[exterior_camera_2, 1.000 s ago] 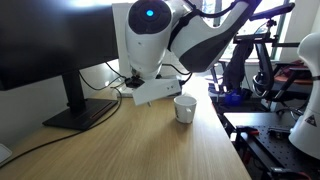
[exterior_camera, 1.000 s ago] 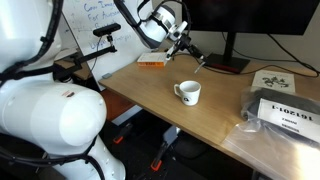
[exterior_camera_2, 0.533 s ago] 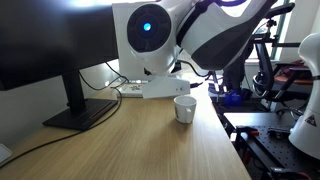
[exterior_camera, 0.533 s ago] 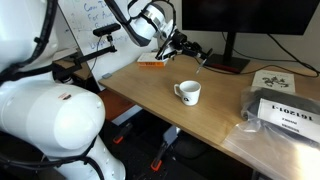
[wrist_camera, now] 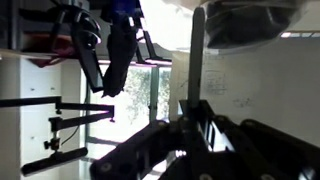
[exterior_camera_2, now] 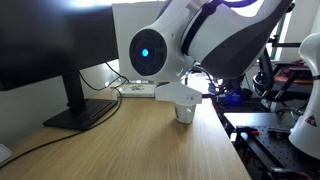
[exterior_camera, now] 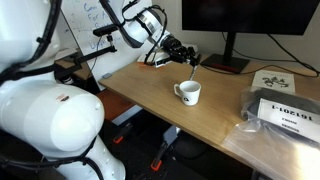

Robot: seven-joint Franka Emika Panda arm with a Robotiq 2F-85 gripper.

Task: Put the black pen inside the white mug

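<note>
The white mug (exterior_camera: 188, 92) stands on the wooden table (exterior_camera: 150, 95), handle toward the table edge. My gripper (exterior_camera: 186, 54) hovers just above and behind it, shut on the black pen (exterior_camera: 192, 68), which hangs tip-down over the mug's mouth. In the wrist view the pen (wrist_camera: 197, 55) runs straight from the shut jaws (wrist_camera: 192, 125). In an exterior view the arm hides part of the mug (exterior_camera_2: 184, 111), and the pen is hidden there.
An orange flat object (exterior_camera: 152, 62) lies at the table's back. A monitor stand (exterior_camera: 228, 63) and a printed sheet (exterior_camera: 272, 80) sit beyond the mug, and a black bag with a white label (exterior_camera: 288, 110) sits to the right of it. A monitor (exterior_camera_2: 50, 45) and a white power strip (exterior_camera_2: 135, 90) stand behind.
My gripper has carried the pen from the back of the table toward the mug and raised it; the pen now hangs over the mug's mouth. The mug has not moved.
</note>
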